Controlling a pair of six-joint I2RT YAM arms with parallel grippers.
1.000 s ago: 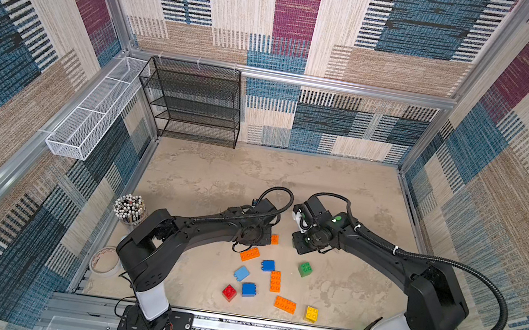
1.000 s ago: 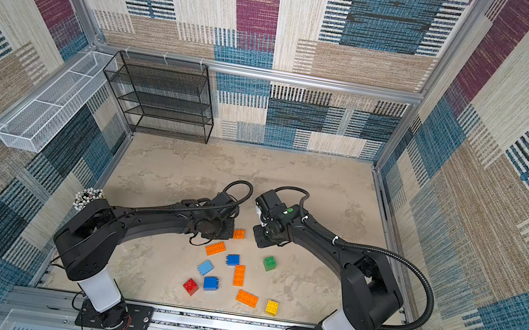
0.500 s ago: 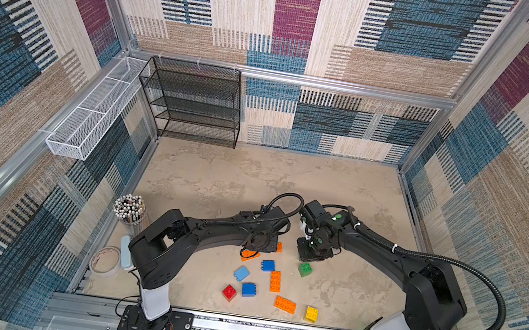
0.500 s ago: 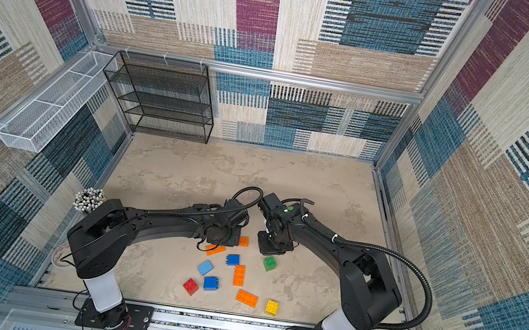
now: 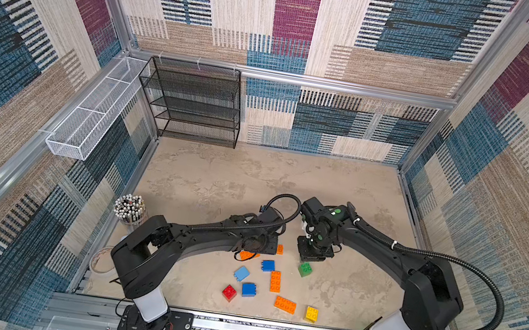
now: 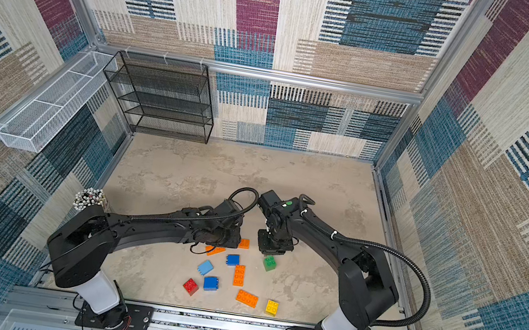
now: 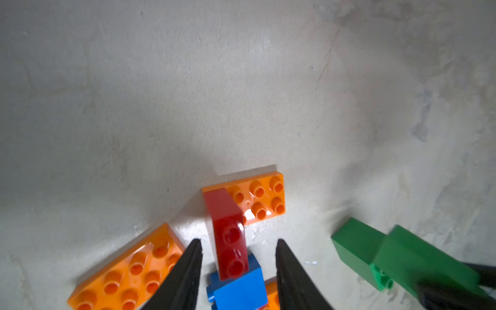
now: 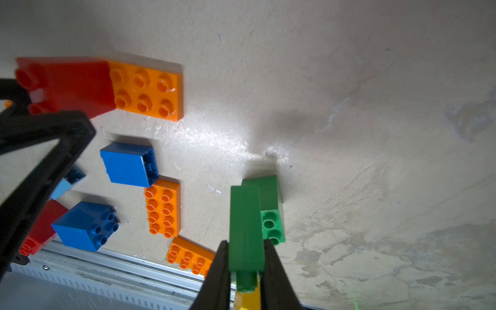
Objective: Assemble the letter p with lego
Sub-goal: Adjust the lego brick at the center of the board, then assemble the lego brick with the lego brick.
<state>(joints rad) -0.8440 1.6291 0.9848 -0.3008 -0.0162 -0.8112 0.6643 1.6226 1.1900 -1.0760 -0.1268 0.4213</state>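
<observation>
In the left wrist view a red brick (image 7: 228,230) stands on one end of a flat orange brick (image 7: 263,196). My left gripper (image 7: 239,241) is open around it, with a gap on each side. My right gripper (image 8: 246,242) is shut on a green brick (image 8: 247,220), held well above the floor beside a second green brick (image 8: 271,212). In both top views the two grippers hang close together over the lego, the left gripper (image 5: 262,243) next to the right gripper (image 5: 314,252). Loose blue (image 5: 268,265), orange (image 5: 275,281), red (image 5: 229,293) and yellow (image 5: 311,314) bricks lie nearer the front.
A cup of pens (image 5: 129,208) and a tape roll (image 5: 102,258) stand by the left wall. A black wire shelf (image 5: 193,103) fills the back left corner, with a white wire basket (image 5: 93,115) on the wall. The front rail (image 6: 228,327) runs just in front of the bricks.
My left gripper has opened and let go of the red brick, which now stands on the orange brick. Both arms have moved towards the front, the right one carrying the green brick.
</observation>
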